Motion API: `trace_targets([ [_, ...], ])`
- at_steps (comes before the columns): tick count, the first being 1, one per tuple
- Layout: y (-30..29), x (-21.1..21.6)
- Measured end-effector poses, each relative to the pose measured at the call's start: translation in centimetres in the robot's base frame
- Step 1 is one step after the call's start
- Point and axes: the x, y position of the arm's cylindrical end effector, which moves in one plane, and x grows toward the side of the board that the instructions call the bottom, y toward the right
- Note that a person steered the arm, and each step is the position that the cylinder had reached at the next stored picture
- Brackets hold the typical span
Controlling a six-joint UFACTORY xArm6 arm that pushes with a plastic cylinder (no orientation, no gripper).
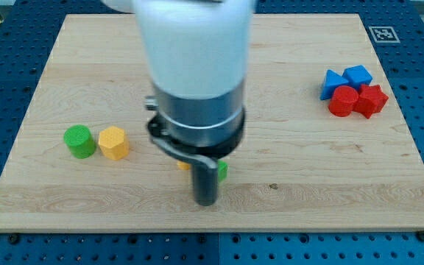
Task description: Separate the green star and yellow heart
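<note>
My arm's white and grey body fills the view's middle, and its dark rod ends at my tip (207,202) near the board's bottom edge. A sliver of a green block (222,171), likely the green star, shows just right of the rod. A sliver of a yellow block (184,165), likely the yellow heart, shows just left of it. Both are mostly hidden behind the arm, so I cannot tell whether they touch. My tip sits between and slightly below them.
A green cylinder (79,141) and a yellow hexagonal block (113,142) sit side by side at the view's left. At the view's right, two blue blocks (344,78) and two red blocks (357,100) form a cluster. The wooden board (285,147) lies on a blue perforated table.
</note>
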Motion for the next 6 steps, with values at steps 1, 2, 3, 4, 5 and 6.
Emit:
trace_targets([
  [1,1.0,0.6],
  [2,-4.3,2.2],
  [3,-6.0,-0.8],
  [4,-5.1,-5.2],
  [5,-1.3,-5.6],
  [6,-0.3,-5.9],
])
